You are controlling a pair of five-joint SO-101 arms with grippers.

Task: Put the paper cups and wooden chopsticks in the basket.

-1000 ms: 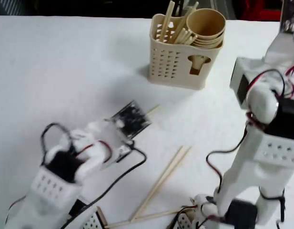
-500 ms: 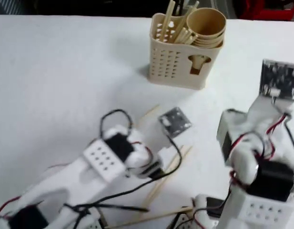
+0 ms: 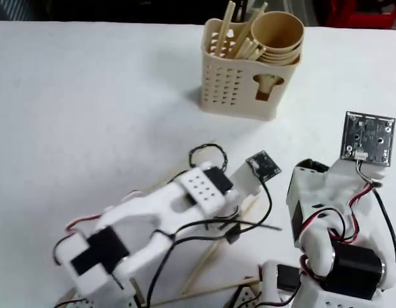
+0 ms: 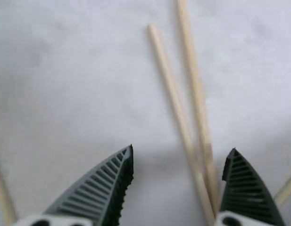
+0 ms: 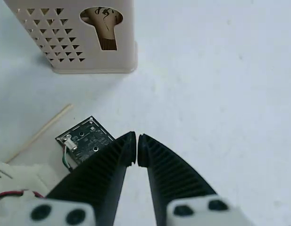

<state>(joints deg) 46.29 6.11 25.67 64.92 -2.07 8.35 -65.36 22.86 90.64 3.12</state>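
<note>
A cream basket (image 3: 239,83) stands at the far side of the white table (image 3: 88,96). A stack of paper cups (image 3: 278,32) is nested in one half, and several wooden chopsticks (image 3: 239,35) lean upright in the other. Nearer the arms, more sticks lie flat on the table: a pair of loose chopsticks (image 3: 199,271) side by side, slanting under the left arm, and a single chopstick (image 3: 210,290) lying crosswise near the front edge. The left gripper (image 4: 181,149) hangs low over the pair with its dark ribbed fingers spread wide and nothing held. In its wrist view the pair runs up between the fingers (closer to one than the other). The right gripper (image 5: 136,137) is pressed together and empty, poised above bare table in front of the basket. The left arm's camera board (image 5: 84,141) sits just beyond its tips, and another chopstick end (image 5: 41,131) lies beside the board.
</note>
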